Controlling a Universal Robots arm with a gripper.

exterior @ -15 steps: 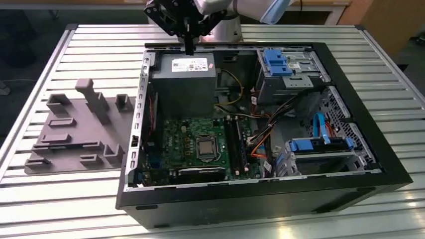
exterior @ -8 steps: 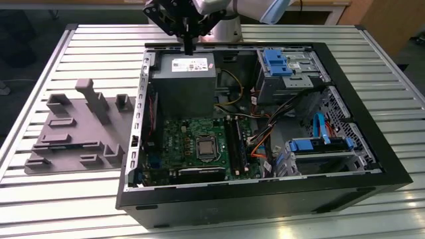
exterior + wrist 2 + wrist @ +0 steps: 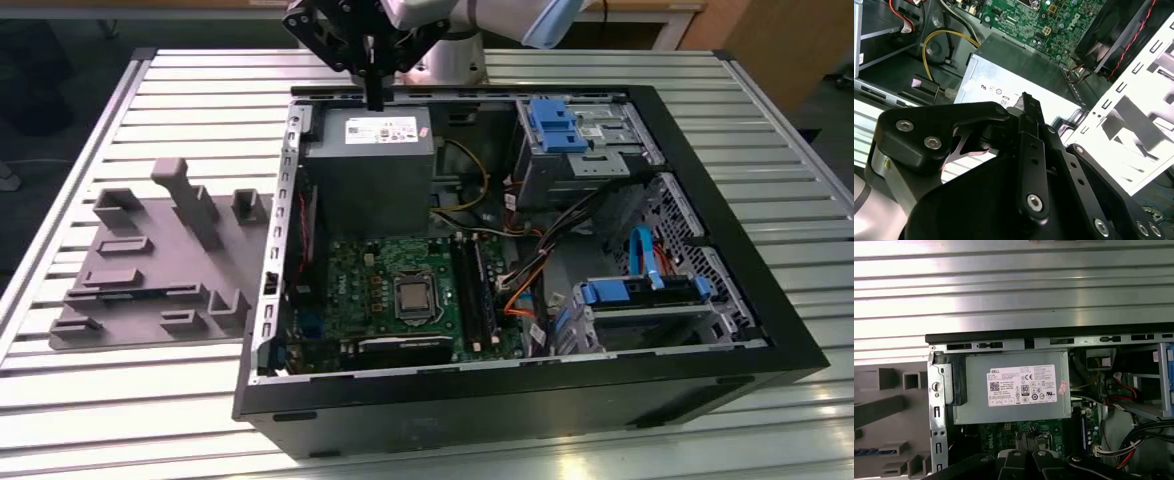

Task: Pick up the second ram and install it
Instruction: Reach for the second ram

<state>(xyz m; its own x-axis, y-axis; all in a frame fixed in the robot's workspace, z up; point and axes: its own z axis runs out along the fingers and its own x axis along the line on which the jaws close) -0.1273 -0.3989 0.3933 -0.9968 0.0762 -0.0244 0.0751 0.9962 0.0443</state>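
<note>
My gripper [image 3: 375, 98] hangs above the back edge of the open computer case [image 3: 747, 330], over the grey power supply [image 3: 367, 160]. Its black fingers [image 3: 1029, 102] are pressed together with nothing between them; in the first wrist view the gripper [image 3: 1026, 439] points over the power supply [image 3: 1014, 387]. A thin blue-green strip that looks like the second ram [image 3: 134, 296] lies in a groove of the grey holder [image 3: 154, 215], on the exterior view's left of the case and well away from the gripper. The same strip [image 3: 869, 451] shows in the first wrist view. The black memory slots [image 3: 474, 295] run along the green motherboard [image 3: 360, 290].
The case stands on a slatted metal table [image 3: 120, 420]. Inside it are blue-tabbed drive cages [image 3: 574, 130], loose orange and blue cables [image 3: 641, 250] and yellow wires [image 3: 934, 40]. A perforated metal wall [image 3: 1134, 130] of the case lies close beside the gripper body.
</note>
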